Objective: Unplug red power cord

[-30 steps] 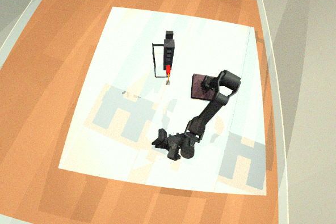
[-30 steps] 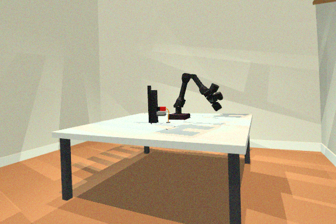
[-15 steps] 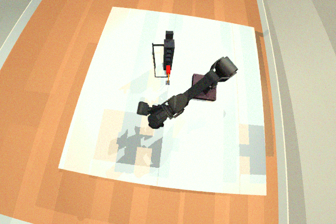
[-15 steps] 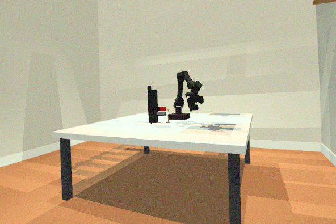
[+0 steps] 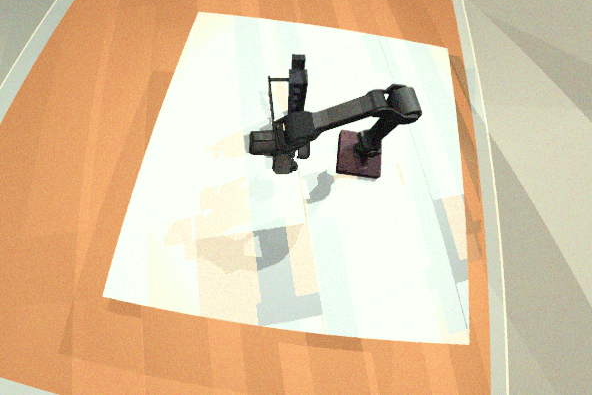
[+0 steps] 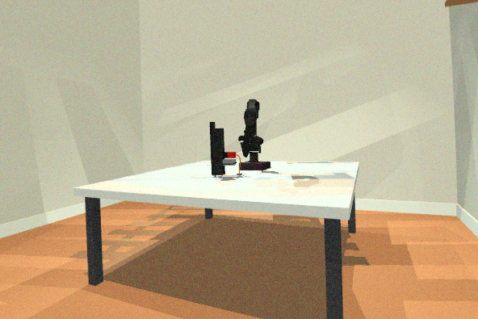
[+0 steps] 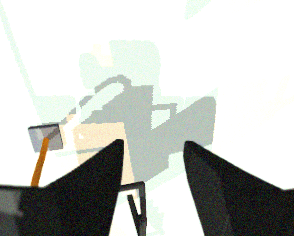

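Observation:
The black power strip (image 5: 297, 88) (image 6: 218, 150) stands upright on the table. The red plug (image 6: 231, 154) sits against the strip's right side in the exterior view, above a light grey block. The orange cord (image 6: 240, 163) (image 7: 40, 162) curves down from the plug to a small grey block (image 7: 45, 135) on the table. My gripper (image 7: 154, 147) points down, partly open, with nothing between its fingers. It is to the right of the plug in the exterior view, slightly above it. The plug is hidden behind my arm in the top view and outside the wrist view.
A thin black frame (image 5: 271, 98) (image 7: 143, 200) stands beside the strip, close to my wrist. My arm (image 5: 345, 113) (image 6: 252, 118) reaches over from its dark red base (image 5: 350, 161) (image 6: 262, 165) on the white table (image 5: 175, 146) (image 6: 182, 195).

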Motion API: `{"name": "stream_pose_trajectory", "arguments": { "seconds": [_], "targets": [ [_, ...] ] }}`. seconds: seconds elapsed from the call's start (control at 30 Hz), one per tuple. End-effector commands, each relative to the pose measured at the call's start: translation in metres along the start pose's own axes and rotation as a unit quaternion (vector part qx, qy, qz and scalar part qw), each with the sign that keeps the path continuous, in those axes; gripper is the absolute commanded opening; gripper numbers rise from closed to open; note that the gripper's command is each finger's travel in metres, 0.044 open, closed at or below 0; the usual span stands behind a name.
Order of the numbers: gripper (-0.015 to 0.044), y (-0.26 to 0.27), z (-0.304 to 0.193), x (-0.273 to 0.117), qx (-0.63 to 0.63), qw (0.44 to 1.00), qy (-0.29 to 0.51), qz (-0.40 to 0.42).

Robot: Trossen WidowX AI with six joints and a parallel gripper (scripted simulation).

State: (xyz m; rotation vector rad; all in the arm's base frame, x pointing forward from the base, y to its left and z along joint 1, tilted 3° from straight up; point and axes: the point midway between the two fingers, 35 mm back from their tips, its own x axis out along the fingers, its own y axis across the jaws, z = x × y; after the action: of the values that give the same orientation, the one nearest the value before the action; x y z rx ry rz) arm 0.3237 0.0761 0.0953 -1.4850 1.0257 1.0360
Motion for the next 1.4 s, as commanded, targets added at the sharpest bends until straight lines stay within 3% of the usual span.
{"name": "stream_pose_trajectory", "arguments": {
  "seconds": [0.0, 0.1, 1.37],
  "targets": [
    [0.016, 0.045, -0.052, -0.023, -0.018, 0.992, -0.052, 0.11],
    [0.016, 0.059, -0.063, -0.031, -0.019, 0.988, -0.073, 0.136],
    [0.016, 0.059, -0.102, -0.025, -0.019, 0.988, -0.072, 0.137]
  ]
}}
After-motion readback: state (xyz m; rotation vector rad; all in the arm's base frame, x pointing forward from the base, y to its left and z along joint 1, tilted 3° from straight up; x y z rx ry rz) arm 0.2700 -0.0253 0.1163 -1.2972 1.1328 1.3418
